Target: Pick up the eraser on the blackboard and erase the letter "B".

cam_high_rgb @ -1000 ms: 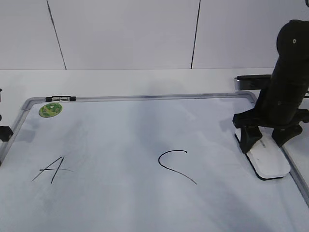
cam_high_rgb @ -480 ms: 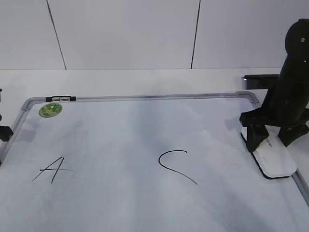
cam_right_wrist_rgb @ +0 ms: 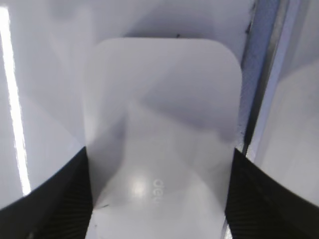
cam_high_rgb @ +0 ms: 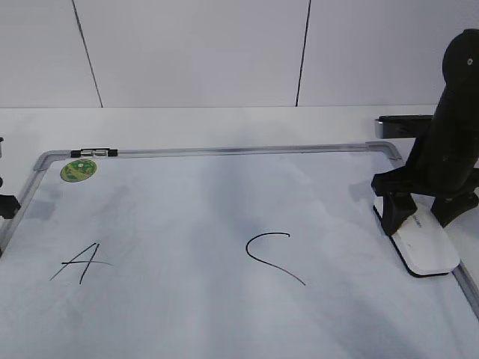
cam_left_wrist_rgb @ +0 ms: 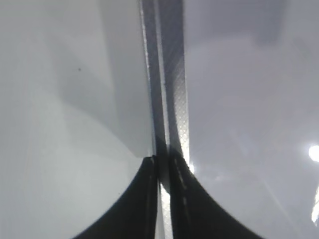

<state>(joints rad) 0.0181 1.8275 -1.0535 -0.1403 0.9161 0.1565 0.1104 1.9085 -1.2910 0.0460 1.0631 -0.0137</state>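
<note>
On blackboard [cam_high_rgb: 224,217]: one eraser [cam_high_rgb: 426,247]

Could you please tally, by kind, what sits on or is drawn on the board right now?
Marker letters: 2, the "A" and the "C"; no "B" shows
Erasers: 1, the eraser, between the right gripper fingers
Stickers: 1, the green sticker
Total: 4

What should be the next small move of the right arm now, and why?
Probably open the right gripper and lift away. Its fingers flank the eraser, which rests flat on the blackboard by the right frame, and only "A" and "C" show; no "B" is visible, so erasing seems done.
</note>
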